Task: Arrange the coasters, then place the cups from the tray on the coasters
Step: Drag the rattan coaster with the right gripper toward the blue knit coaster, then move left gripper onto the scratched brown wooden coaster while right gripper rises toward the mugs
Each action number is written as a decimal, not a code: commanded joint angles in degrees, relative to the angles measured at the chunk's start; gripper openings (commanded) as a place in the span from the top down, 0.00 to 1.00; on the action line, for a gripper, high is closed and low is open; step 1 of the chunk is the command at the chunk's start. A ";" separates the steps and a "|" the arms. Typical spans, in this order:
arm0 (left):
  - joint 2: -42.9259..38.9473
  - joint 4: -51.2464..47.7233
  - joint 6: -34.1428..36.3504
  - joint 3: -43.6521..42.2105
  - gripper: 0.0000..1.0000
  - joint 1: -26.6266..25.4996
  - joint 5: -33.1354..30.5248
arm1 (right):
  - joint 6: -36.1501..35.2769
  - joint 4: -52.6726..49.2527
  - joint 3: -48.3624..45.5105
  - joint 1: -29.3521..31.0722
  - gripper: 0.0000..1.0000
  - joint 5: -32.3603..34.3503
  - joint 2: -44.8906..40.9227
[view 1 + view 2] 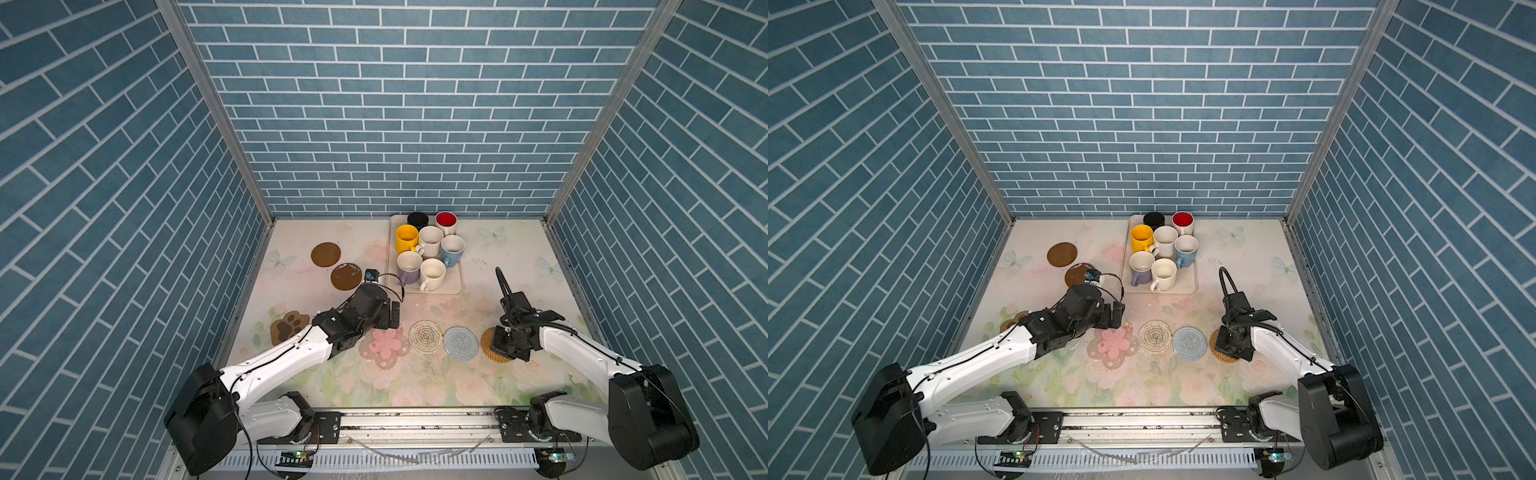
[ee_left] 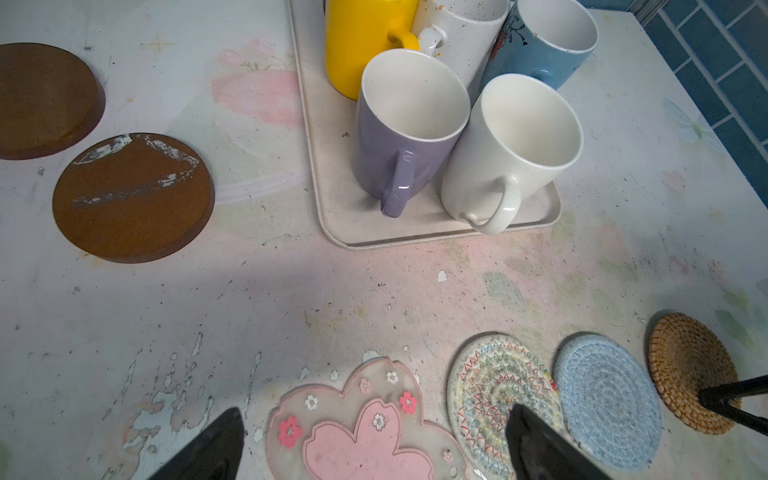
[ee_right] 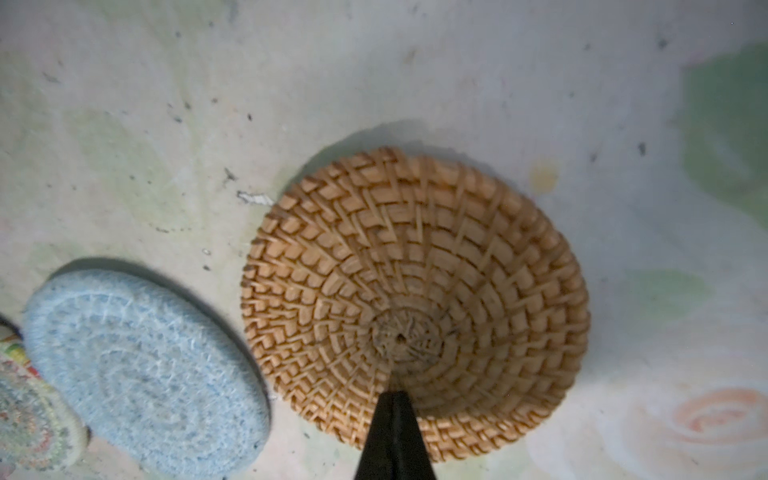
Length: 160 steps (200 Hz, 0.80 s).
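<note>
Right wrist view: right claw [image 3: 392, 397], closed and empty, sits over tan coaster [image 3: 415, 270].

**All seven cups [image 1: 430, 241] on the tray [image 1: 455, 279]**

They stand upright, clustered, far centre. Left of the tray — two brown discs [image 1: 326, 254], the nearer scuffed white. Brown paw coaster [image 1: 289, 326] lies near left. Near row, left to right: pink flower coaster [image 1: 386, 347], white woven round [image 1: 425, 336], light blue round [image 1: 460, 343], tan round [image 3: 415, 270].

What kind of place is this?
Probably a robot test booth, not a kitchen: brick-print walls box in a table, two robot arms sit on a rail, and mugs wait on a tray.
</note>
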 commanded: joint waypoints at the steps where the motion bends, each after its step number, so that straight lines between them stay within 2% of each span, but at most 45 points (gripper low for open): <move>1: -0.07 -3.08 -0.75 1.40 0.01 0.56 -1.47 | 1.35 -2.23 0.10 0.29 1.00 -0.29 -0.99; 30: 0.60 -8.23 -2.04 4.78 0.01 2.74 -0.69 | -1.03 -5.31 5.45 0.24 1.00 4.14 -4.30; 55: -0.07 -12.62 -2.28 7.26 0.01 6.00 -0.55 | -3.83 -5.46 10.77 0.20 0.89 4.97 -6.75; 75: -0.73 -15.80 -2.03 9.76 0.02 9.64 0.08 | -6.82 -3.69 14.27 0.24 0.73 3.36 -7.66; 96: 0.77 -19.61 0.05 14.22 0.01 12.84 -0.41 | -9.64 -0.47 16.92 0.26 0.47 1.10 -7.92; 112: 3.82 -22.77 1.29 18.22 0.01 15.45 -0.64 | -10.86 2.52 18.49 0.20 0.38 -1.18 -7.66; 160: 16.32 -26.29 3.20 28.36 0.01 23.43 1.55 | -12.42 9.24 20.18 0.27 0.30 -5.37 -6.84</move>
